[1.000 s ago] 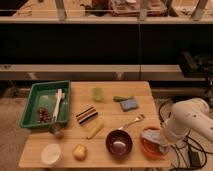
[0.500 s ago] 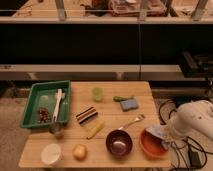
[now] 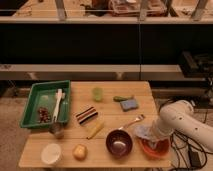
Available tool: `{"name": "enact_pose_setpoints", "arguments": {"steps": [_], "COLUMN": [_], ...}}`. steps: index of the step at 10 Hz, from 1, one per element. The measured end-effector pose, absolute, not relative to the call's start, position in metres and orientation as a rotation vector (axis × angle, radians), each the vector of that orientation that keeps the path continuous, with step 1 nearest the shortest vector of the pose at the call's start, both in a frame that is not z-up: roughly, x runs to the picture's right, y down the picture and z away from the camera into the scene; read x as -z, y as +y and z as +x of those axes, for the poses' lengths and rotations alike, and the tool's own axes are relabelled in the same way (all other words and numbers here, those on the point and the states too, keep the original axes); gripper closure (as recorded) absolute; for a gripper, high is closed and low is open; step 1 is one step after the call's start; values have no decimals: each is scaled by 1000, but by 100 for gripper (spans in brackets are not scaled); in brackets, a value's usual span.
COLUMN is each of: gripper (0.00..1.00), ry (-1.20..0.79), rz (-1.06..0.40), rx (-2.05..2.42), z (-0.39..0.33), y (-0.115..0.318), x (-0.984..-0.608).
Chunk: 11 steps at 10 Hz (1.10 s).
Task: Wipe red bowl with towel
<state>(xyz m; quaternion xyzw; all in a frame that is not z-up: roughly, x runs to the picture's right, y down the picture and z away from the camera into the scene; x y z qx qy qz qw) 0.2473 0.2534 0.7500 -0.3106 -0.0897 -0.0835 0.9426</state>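
The robot's gripper [image 3: 153, 133] presses a pale towel [image 3: 144, 132] at the rear left rim of the red bowl [image 3: 156, 149]; its hold cannot be told. The arm has moved in lower over the bowl since a second ago. A dark bowl [image 3: 119, 143] sits just left.

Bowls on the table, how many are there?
3: a dark bowl front centre; the red bowl front right, beneath the gripper and towel; a white bowl front left. None seems hidden.

One red bowl [image 3: 157, 149], one dark bowl [image 3: 119, 143], one towel [image 3: 143, 133], one end effector [image 3: 152, 135] at towel
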Motion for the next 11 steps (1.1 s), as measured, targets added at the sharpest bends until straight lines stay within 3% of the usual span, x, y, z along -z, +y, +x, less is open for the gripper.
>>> {"name": "enact_pose_setpoints", "arguments": {"steps": [6,11], "gripper": [100,100], "ry": [-158,-77], "rz": [-640,-601], "rx": [173,153], "z": [268,298], "y": [268,251], "x": [-714,-724]}}
